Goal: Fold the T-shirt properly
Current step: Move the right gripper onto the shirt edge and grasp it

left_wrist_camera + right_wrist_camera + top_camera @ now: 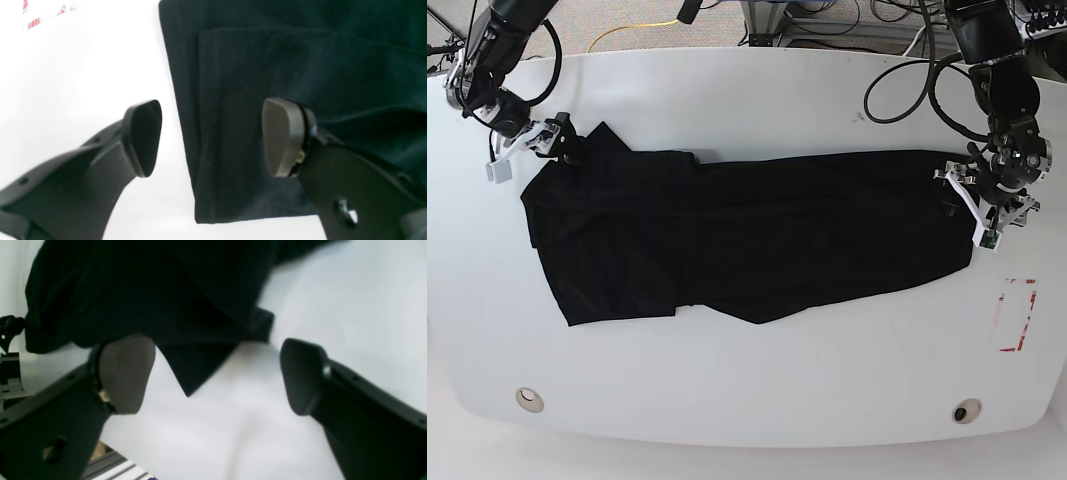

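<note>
T-shirt [747, 235] is lying flat on the white table [757, 390], stretched into a long band running left-right across the base view, so its long axis is going along the table's width. The wider bunched end, with what looks like a sleeve flap, is sitting at that view's left; the narrower squared end is at its right. Judging by the doubled layers in the left wrist view, one lengthwise fold looks to be in, but the near edge is sagging to a point mid-span, so it isn't clean. Crosswise folds are looking not yet done; I'd call it partway at best. Left gripper [211, 138] is hovering at the squared end, jaws spread, one pad over cloth and one over bare table, pinching nothing. Right gripper [217, 376] is sitting at the opposite end, jaws spread wide, fabric corners lying on the table below, seen between them, nothing clamped.
</note>
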`<action>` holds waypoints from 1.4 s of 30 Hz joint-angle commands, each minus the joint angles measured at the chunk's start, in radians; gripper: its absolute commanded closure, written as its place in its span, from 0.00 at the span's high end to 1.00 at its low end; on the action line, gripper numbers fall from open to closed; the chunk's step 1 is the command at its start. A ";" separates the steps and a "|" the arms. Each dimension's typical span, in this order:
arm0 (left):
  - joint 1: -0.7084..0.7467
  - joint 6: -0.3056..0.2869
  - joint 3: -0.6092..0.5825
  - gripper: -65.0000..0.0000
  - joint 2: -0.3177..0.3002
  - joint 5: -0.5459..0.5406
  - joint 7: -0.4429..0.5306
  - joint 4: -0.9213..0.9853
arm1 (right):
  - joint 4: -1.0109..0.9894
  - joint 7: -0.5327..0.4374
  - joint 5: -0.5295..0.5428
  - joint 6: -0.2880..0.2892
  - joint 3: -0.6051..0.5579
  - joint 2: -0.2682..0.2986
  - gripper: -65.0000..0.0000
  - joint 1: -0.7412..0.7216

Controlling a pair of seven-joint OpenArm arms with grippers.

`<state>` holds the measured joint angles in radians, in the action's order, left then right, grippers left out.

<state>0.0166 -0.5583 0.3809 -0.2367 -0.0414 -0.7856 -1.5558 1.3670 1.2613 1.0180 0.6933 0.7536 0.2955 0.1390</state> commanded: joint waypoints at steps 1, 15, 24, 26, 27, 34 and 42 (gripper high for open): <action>-0.016 0.004 0.003 0.67 -0.014 -0.005 0.016 -0.015 | 0.010 -0.024 0.002 0.005 -0.033 0.005 0.92 -0.006; -0.014 0.004 0.003 0.67 -0.016 -0.004 0.016 -0.015 | 0.010 -0.096 -0.001 0.005 -0.122 -0.022 0.86 -0.034; -0.011 0.004 0.003 0.67 -0.016 -0.004 0.016 -0.015 | 0.009 -0.165 -0.121 0.005 -0.119 -0.055 0.70 -0.075; -0.013 0.004 0.003 0.67 -0.016 -0.004 0.016 -0.015 | 0.009 -0.165 -0.121 0.005 -0.119 -0.055 0.55 -0.075; -0.013 0.004 0.003 0.67 -0.016 -0.004 0.016 -0.015 | 0.009 -0.165 -0.121 0.005 -0.121 -0.054 0.42 -0.074; -0.019 0.004 0.010 0.67 -0.016 -0.010 0.016 -0.021 | 0.019 -0.145 -0.123 0.005 -0.118 -0.054 0.01 -0.066; -0.057 0.010 0.020 0.72 -0.013 -0.140 -0.110 -0.162 | 0.164 -0.098 -0.123 0.005 -0.118 -0.054 0.00 -0.019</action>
<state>-0.0185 -0.5583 0.3931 -0.2363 -0.1429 -0.8749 -1.6722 1.4891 1.1786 0.8722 0.6918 0.6312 0.2249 0.1272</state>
